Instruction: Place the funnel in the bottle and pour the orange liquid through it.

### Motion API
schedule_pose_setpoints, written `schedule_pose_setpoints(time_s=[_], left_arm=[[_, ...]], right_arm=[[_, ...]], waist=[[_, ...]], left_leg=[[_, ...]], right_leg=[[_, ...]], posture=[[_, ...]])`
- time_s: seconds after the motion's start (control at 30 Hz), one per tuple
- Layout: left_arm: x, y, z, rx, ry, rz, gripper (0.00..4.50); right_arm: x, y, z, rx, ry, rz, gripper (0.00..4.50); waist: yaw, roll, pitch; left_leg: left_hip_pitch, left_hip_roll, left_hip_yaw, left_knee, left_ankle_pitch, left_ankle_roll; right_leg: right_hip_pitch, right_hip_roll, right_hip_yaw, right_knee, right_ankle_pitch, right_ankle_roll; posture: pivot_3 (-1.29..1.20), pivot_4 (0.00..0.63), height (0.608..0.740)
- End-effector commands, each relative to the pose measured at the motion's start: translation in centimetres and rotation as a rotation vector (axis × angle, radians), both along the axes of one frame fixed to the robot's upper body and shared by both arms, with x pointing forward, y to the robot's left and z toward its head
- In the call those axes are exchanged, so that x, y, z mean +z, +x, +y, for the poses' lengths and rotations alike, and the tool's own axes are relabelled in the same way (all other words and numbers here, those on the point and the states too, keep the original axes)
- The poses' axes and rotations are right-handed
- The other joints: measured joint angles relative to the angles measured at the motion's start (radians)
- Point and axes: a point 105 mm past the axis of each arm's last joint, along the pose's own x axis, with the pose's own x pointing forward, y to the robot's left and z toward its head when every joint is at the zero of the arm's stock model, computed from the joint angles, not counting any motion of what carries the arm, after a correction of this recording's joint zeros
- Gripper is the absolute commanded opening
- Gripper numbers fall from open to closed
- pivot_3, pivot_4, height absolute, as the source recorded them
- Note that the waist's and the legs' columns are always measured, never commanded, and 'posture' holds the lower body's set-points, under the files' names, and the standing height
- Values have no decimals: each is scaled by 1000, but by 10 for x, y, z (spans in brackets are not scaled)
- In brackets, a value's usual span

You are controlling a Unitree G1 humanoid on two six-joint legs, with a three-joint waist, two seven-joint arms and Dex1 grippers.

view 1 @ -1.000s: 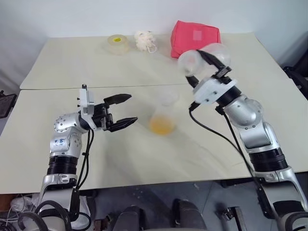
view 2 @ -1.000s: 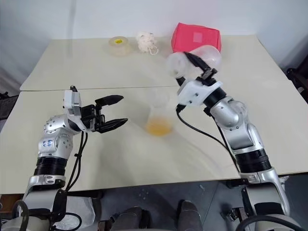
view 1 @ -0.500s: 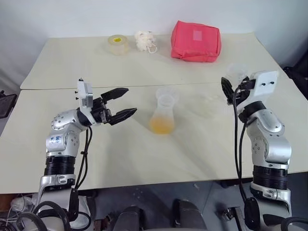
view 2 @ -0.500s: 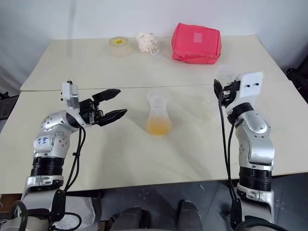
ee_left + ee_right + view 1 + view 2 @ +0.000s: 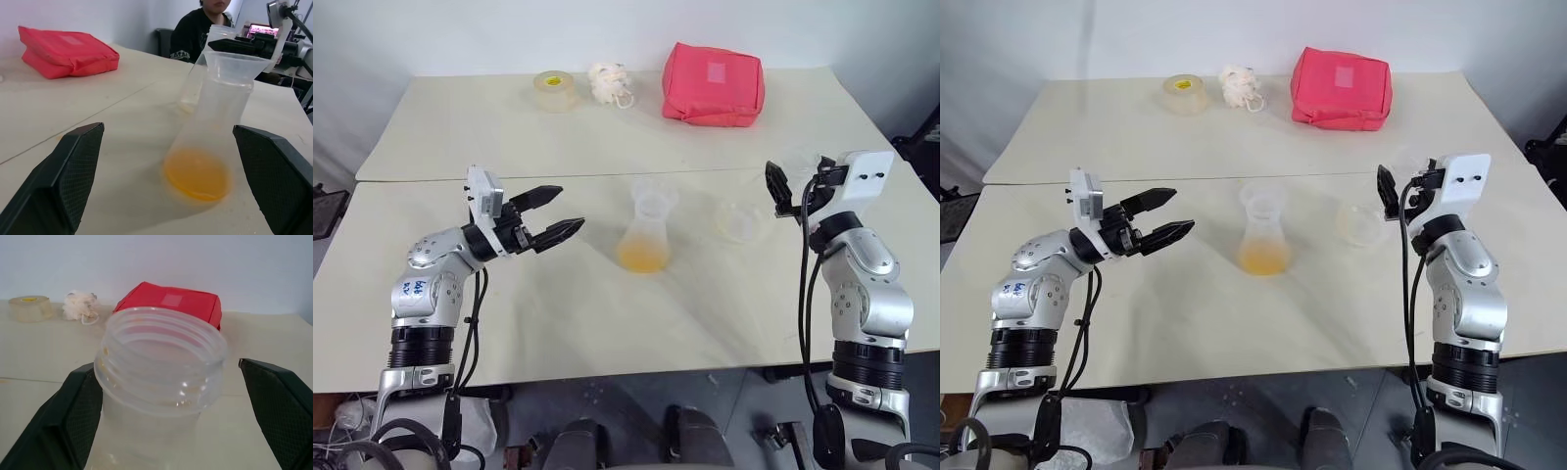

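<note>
While both hands stand open, the funnelled bottle (image 5: 646, 232) sits upright between them, nearer the left hand (image 5: 551, 217) than the right hand (image 5: 781, 192).

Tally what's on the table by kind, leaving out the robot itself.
Clear conical flasks: 2, the narrow-necked flask holding orange liquid and the empty wide-mouthed flask
Clear plastic funnel, seated in the narrow-necked flask: 1
Red fabric pouch: 1
Translucent yellowish tape roll: 1
White fluffy bundle: 1
Total: 6
</note>
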Motion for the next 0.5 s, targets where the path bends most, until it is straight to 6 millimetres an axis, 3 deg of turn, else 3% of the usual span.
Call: schedule_pose_setpoints(time_s=[0.03,0.27,0.33,0.4,0.5], left_arm=[[8,-6,-1,-9,12,-47,4500],[6,-10,5,-12,14,-56,4500],[2,-17,10,-20,23,-54,4500],[-3,-23,16,-35,47,-52,4500],[-12,-29,23,-38,78,-42,4500]], right_arm=[[36,-12,1,38,-13,-124,4458],[70,-20,21,190,-41,-198,4458],[82,-34,31,298,-89,-224,4458],[83,-52,39,428,-155,-217,4458],[54,-86,39,627,-244,-88,4458]], waist=[[-1,0,0],[0,0,0],[0,0,0],[0,0,0],[11,-1,0]], left_leg=[[0,0,0,0,0,0],[0,0,1,0,0,0],[0,0,0,0,0,0],[0,0,0,-1,0,0],[0,0,-2,-2,0,0]], right_leg=[[0,0,0,0,0,0],[0,0,0,0,0,0],[0,0,0,0,0,0],[0,0,-1,0,0,0],[0,0,-2,-1,0,0]], posture=[[0,150,740],[0,150,740],[0,150,740],[0,150,740],[0,150,740]])
